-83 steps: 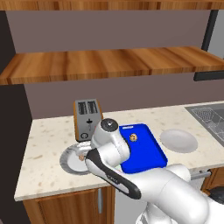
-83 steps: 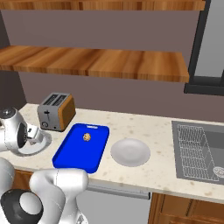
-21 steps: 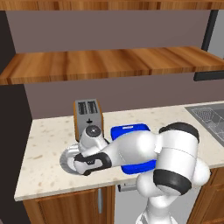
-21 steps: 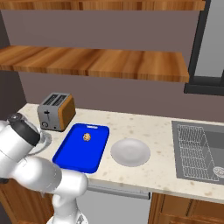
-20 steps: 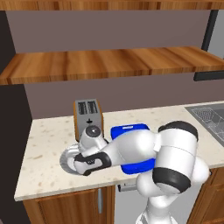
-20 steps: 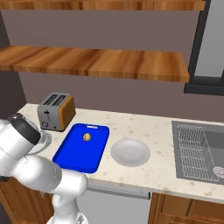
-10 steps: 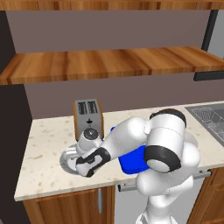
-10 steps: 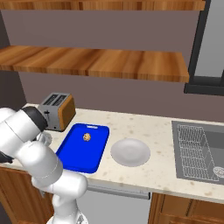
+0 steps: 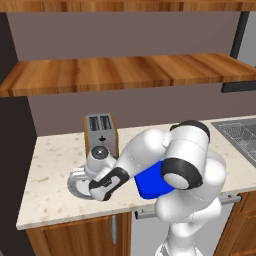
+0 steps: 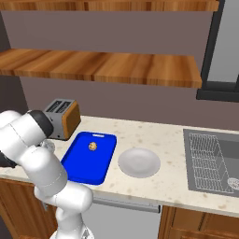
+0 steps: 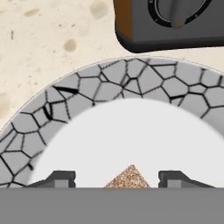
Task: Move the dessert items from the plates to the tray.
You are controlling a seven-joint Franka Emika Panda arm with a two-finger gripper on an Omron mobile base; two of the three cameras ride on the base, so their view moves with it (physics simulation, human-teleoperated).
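Note:
My gripper (image 11: 118,178) is down over the plate with the darker cracked rim (image 11: 109,83). Its two tips (image 11: 59,178) stand apart, one on each side of a small light-brown dessert item (image 11: 129,177) on the plate's white centre, with a gap to it on both sides. From the left base view the hand (image 9: 98,190) sits low on that plate (image 9: 75,180), in front of the toaster. Another dessert item (image 10: 93,146) lies on the blue tray (image 10: 88,158). The plainer plate (image 10: 138,162) to the right of the tray is bare.
A toaster (image 9: 100,131) stands just behind the ribbed plate, close to the hand (image 11: 170,22). My arm's bulky elbow (image 9: 185,155) hangs over the tray (image 9: 152,182). A sink with a rack (image 10: 214,161) lies at the far right. Wooden shelves run above the counter.
The elbow and upper arm have swung forward and left over the tray, hiding more of it in the left base view. The hand has stayed low over the ribbed plate.

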